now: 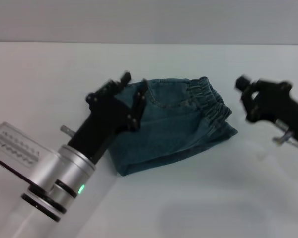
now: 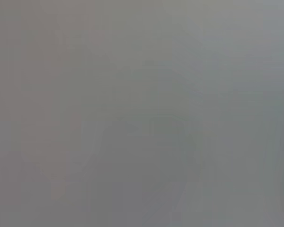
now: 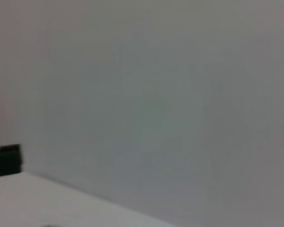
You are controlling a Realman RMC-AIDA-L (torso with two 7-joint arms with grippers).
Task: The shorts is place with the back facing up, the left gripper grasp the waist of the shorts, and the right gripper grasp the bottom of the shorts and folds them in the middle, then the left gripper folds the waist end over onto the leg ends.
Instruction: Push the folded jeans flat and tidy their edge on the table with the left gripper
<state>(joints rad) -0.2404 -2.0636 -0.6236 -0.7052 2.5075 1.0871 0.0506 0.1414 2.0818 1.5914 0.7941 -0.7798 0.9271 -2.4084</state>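
So the denim shorts (image 1: pixel 174 124) are lying on the white table (image 1: pixel 213 198), roughly in the middle of it, and they're already folded into a compact chunk. The gathered elastic waist (image 1: pixel 211 101) sits on top along the edge of the shorts facing the right arm, all ruffled and puckered. You can make out a curved seam near the far edge of the shorts, which looks like a pocket line. The near edge of the shorts is a thick, rounded fold.

The left gripper (image 1: pixel 131 96) is right at the opposite edge of the shorts from the waistband, hovering over or just touching the denim there, hard to say which. Its two black fingers (image 1: pixel 139 106) are spread apart with a clear gap between them, and I don't see any cloth pinched in there. The silver arm with the green light slopes back away from the shorts toward the near corner of the table.

The right gripper (image 1: pixel 248 96) hangs off to the waistband side of the shorts, apart from the cloth, not touching anything. Its fingers are together.

The left wrist camera is just grey mush. The right wrist one shows mostly blank wall plus a strip of table (image 3: pixel 47 203).
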